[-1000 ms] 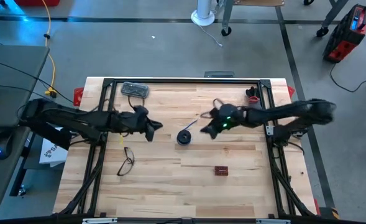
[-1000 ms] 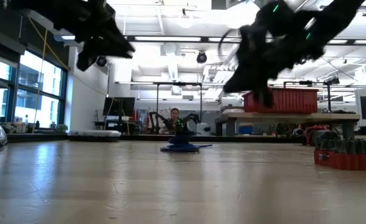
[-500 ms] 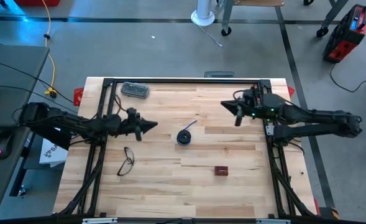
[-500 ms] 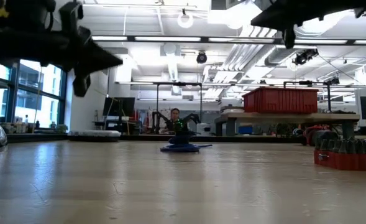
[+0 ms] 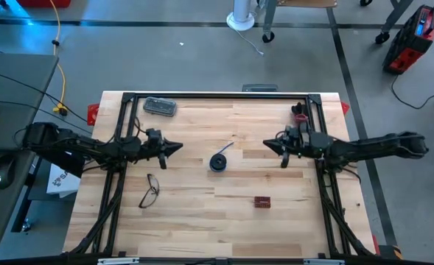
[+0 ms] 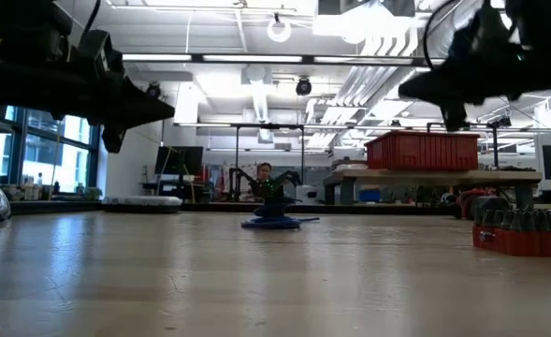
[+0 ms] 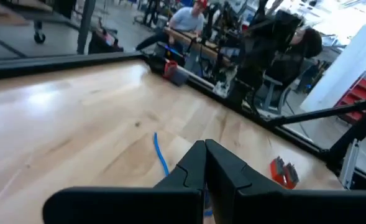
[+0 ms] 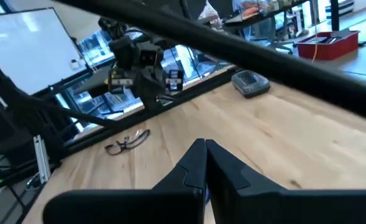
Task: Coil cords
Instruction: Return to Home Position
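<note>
The cord [image 5: 218, 162] lies wound in a small round blue-and-dark coil at the middle of the table, its short blue tail [image 5: 229, 147] pointing to the far right. It also shows in the low view [image 6: 273, 222]; the left wrist view shows only the tail [image 7: 161, 154]. My left gripper [image 5: 178, 146] hangs shut to the coil's left, level and pointing at it. My right gripper [image 5: 267, 143] hangs shut to the coil's right, facing it. Both are above the table and touch nothing.
Eyeglasses [image 5: 150, 190] lie near the front left. A small red block [image 5: 261, 201] sits near the front, right of centre. A grey case [image 5: 160, 107] lies at the far left, and a red item [image 5: 300, 115] at the far right. A black frame rims the table.
My right gripper has drawn back from beside the coil toward the table's right edge and turned level. My left gripper has sunk and pulled back a little toward the left edge. The coil has stayed where it was.
</note>
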{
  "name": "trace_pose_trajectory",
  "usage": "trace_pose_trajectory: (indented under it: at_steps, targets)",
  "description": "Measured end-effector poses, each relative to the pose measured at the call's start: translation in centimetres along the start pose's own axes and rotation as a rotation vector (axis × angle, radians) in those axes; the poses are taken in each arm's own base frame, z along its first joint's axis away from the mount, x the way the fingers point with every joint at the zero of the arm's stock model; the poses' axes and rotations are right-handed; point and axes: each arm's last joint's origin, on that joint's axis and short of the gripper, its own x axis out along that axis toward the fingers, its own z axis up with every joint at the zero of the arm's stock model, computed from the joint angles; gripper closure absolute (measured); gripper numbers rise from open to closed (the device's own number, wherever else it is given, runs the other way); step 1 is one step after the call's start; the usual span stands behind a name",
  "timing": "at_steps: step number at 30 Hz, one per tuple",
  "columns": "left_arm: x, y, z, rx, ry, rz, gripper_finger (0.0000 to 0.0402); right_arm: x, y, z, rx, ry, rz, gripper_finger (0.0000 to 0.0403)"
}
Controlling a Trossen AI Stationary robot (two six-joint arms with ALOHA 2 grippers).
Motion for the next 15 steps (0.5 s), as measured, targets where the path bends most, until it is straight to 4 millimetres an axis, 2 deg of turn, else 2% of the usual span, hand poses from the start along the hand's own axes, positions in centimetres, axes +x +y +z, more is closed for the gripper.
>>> trace_pose_trajectory:
  at_steps: [8, 12, 15]
  targets:
    - [0.0, 0.2, -0.2, 0.206, 0.022, 0.016, 0.0401, -1.1, -1.9, -3.5, -0.078, 0.13, -0.008, 0.0403]
    - [-0.1, 0.7, -1.1, 0.373, 0.109, 0.086, 0.0401, -1.5, -2.8, -5.2, -0.289, 0.298, -0.041, 0.0403]
    - [-0.2, 1.1, -1.5, 0.426, 0.157, 0.126, 0.0401, -1.9, -3.4, -6.1, -0.404, 0.41, -0.051, 0.0403]
